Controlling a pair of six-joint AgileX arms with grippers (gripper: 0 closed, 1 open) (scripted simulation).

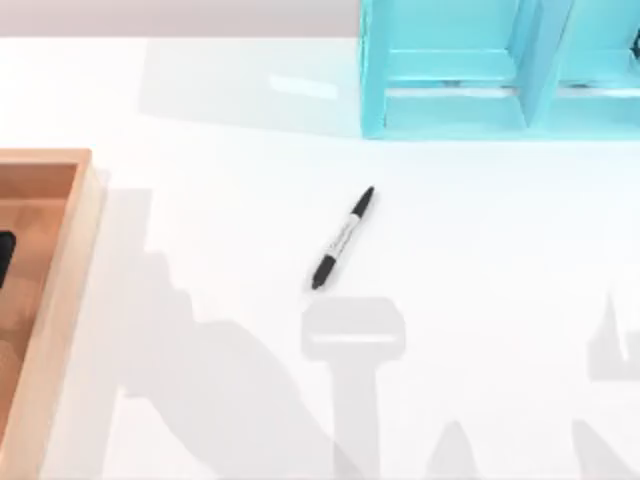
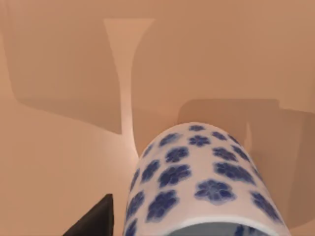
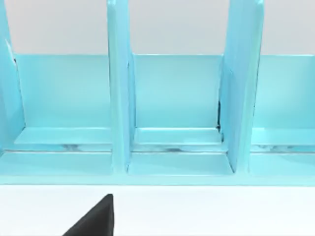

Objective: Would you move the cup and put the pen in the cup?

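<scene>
The pen, black with a grey-white barrel, lies slanted on the white table near the middle in the top view. The cup, white with blue flowers, stands very close in the left wrist view, on the brown floor of the wooden tray. One black finger of my left gripper sits beside the cup with a thin gap between them; the gripper is open. In the right wrist view, one black finger of my open right gripper hangs over the white table with nothing held.
The wooden tray occupies the table's left edge, with a dark shape inside it at the picture's border. A cyan shelf with upright dividers stands at the back right, facing the right wrist camera. Arm shadows cross the front.
</scene>
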